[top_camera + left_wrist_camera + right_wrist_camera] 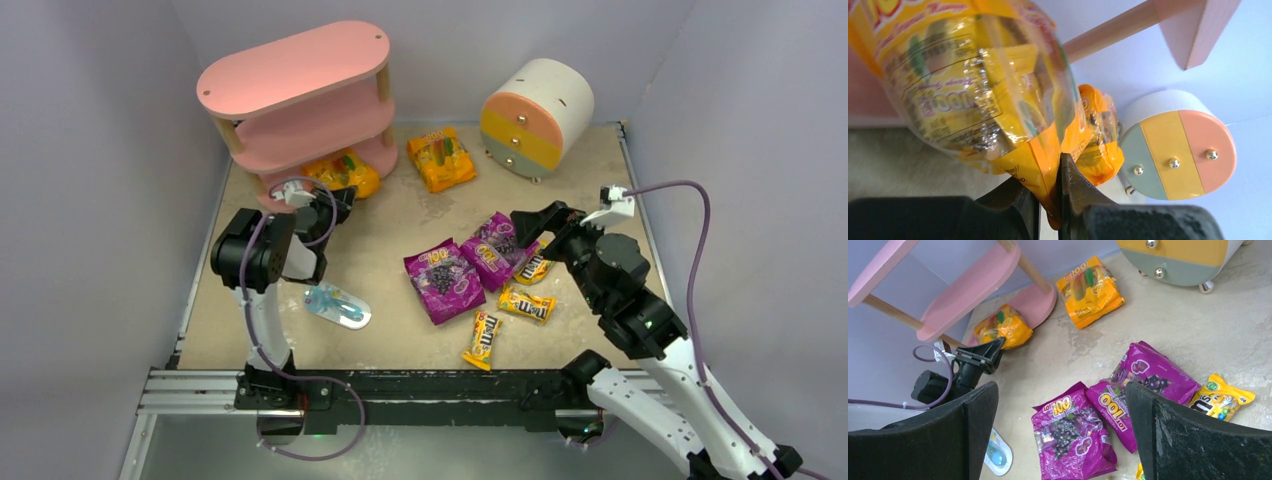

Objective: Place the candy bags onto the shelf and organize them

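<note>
The pink shelf (pixel 290 75) stands at the back left. An orange-yellow candy bag (pixel 345 172) lies against its bottom board. My left gripper (pixel 1050 195) is shut on that bag's (pixel 973 85) lower edge, pinched between both fingers. A second orange-yellow bag (pixel 441 158) lies further right. Two purple bags (pixel 443 280) (pixel 497 248) lie mid-table, with three small yellow M&M's packs (pixel 527 303) (pixel 483 338) (pixel 533 267) around them. My right gripper (pixel 1060 387) hangs wide open above the purple bags (pixel 1073 435), holding nothing.
A round cream drum cabinet (pixel 535 115) with coloured drawers stands at the back right. A flat light-blue and white packet (pixel 337 305) lies near the left arm's base. Grey walls close in the table on three sides.
</note>
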Motion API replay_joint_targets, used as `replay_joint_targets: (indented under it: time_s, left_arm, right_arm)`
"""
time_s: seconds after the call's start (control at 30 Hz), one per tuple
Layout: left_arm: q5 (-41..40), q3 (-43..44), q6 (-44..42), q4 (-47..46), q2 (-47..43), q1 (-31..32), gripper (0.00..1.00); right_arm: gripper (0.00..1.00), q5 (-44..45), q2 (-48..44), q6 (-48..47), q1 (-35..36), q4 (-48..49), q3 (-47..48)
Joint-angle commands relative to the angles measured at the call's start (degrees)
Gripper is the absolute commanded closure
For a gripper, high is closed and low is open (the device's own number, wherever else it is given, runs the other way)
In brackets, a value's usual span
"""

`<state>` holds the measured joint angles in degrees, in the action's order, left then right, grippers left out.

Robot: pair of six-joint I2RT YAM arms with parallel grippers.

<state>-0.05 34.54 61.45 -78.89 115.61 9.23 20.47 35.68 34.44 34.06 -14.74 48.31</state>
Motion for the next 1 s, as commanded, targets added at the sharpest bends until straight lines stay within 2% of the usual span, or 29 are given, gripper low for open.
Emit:
replay_joint_targets:
  time_s: [0.0, 0.1, 0.3, 0.47, 0.53, 0.63, 0.77, 0.97]
  left_arm:
    - [2.61, 5.51, -2.64, -11.33, 0.51, -3.77, 1.0]
    - [3.62, 6.49, -2.76, -11.51, 0.07, -5.21, 1.0]
    - [9.19, 11.54, -6.44, 1.06, 0.14, -7.99, 1.0]
    - [15.2, 14.74, -2.57, -3.66, 6.29, -8.84, 1.0]
    - [19.04, 16.46, -0.34, -8.26, 9.98, -8.8, 1.0]
    - [19.81, 17.34, 2.41, -14.09, 13.91, -8.72, 1.0]
    - [20.71, 20.67, 5.05, -16.35, 17.7, -8.47, 1.0]
    - [22.82, 24.74, 6.19, -12.82, 19.26, -6.87, 1.0]
  right_arm:
    - [0.01, 0.67, -0.15, -0.73, -0.05, 0.23, 3.03]
    - [0.01, 0.54, -0.07, -1.51, -0.05, 1.7, 2.96]
    - [0.01, 0.34, 0.84, -1.64, -0.05, 0.15, 3.94]
    - [0.01, 0.28, 0.53, -2.0, -0.05, 0.59, 3.68]
    - [0.01, 0.23, 0.52, -2.19, -0.05, 0.91, 3.79]
    - [0.01, 0.02, 0.47, -2.46, -0.05, 1.12, 3.85]
    - [0.01, -0.08, 0.43, -2.73, -0.05, 1.11, 3.98]
    - [0.01, -0.14, 0.55, -2.5, -0.05, 1.52, 3.81]
